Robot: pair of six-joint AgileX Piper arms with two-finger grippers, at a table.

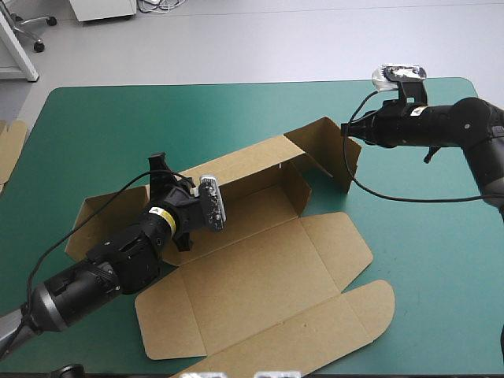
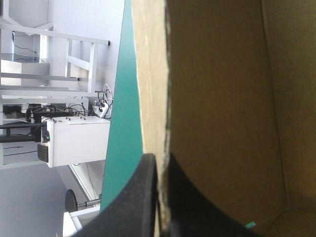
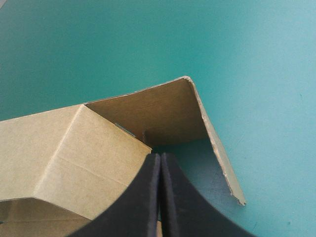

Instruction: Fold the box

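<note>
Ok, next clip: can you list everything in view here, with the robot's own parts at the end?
box: one, brown, mid-table; walls raised on its far side and at its right end, lid panel flat toward the near edge.
spare board: one edge showing, brown, at the table's left edge.
table: one, teal-green cover, under everything.
left gripper: one, black fingers, pinching a raised wall toward the box's left end.
right gripper: one, black fingers, all but shut at the raised flap on the box's right end.
</note>
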